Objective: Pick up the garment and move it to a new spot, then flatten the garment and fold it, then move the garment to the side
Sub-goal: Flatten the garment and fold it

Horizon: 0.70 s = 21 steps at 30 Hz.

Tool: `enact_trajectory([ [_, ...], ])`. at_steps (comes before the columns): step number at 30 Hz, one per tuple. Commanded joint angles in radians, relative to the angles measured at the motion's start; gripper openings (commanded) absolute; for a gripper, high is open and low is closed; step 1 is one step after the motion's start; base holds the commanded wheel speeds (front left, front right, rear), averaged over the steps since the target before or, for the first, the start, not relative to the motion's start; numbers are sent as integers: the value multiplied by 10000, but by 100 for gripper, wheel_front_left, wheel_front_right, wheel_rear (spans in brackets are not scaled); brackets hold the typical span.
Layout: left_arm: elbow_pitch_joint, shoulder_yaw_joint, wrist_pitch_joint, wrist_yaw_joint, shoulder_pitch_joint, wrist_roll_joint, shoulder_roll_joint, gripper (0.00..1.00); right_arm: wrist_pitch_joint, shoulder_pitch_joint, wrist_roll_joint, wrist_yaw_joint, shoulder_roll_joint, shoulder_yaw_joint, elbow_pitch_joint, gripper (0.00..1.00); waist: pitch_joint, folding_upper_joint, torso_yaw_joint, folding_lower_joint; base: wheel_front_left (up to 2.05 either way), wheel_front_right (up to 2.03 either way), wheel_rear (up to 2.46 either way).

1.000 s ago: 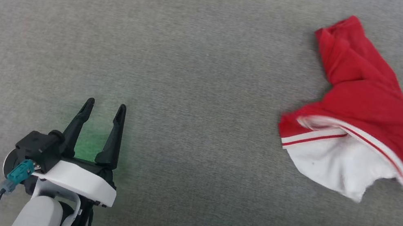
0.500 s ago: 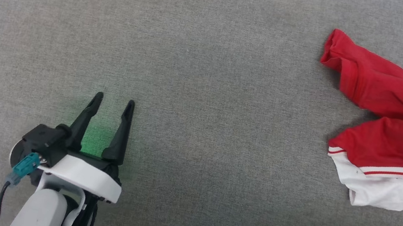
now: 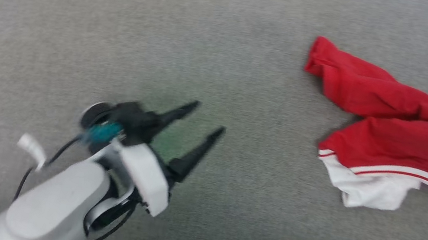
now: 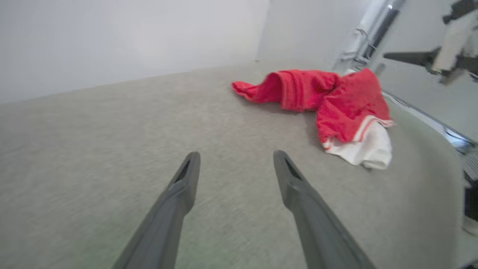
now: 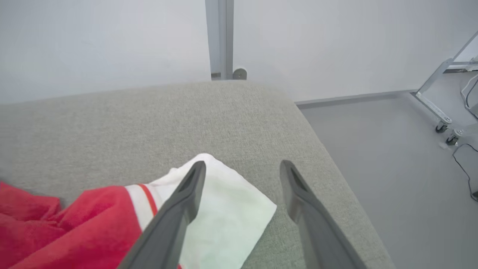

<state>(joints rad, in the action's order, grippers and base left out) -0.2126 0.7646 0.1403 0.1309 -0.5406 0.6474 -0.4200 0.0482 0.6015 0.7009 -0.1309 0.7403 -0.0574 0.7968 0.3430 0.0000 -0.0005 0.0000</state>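
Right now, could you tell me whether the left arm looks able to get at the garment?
Probably yes. The left pincer is open and points towards the garment, with just grey surface between them and nothing in the way. It is well apart from it, so the arm must extend.

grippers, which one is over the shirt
The right gripper: its open fingers frame the white sleeve of the red shirt. The left gripper is over bare grey cushion, apart from it.
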Motion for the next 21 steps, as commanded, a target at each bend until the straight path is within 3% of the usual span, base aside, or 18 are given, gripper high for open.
enact_trajectory([
  [1, 196, 865, -819, -9, -712, 886, -316, 100, 145, -202, -24, 3, -276, 8, -335, 100, -92, 0, -456, 0, 0, 0, 0],
  [5, 563, 2661, -2807, -7, -2483, 3067, -604, 100, 90, -367, -136, 3, -801, -132, -1100, 100, 106, 0, -1065, 0, 0, 0, 0],
  [8, 379, 3216, -3682, -10, -3314, 3987, -706, 100, -44, -405, -207, 3, -1078, -249, -1533, 100, 303, 0, -1410, 0, 0, 0, 0],
  [12, -88, 4065, -5000, -7, -4802, 5254, -407, 100, -110, -500, -425, 3, -1468, -301, -2311, 100, 674, 0, -2022, 0, 0, 0, 0],
  [21, -1410, 4989, -6329, -9, -6117, 6303, -161, 100, -57, -817, -966, 3, -2394, -244, -3560, 100, 1167, 0, -3175, 0, 0, 0, 0],
])
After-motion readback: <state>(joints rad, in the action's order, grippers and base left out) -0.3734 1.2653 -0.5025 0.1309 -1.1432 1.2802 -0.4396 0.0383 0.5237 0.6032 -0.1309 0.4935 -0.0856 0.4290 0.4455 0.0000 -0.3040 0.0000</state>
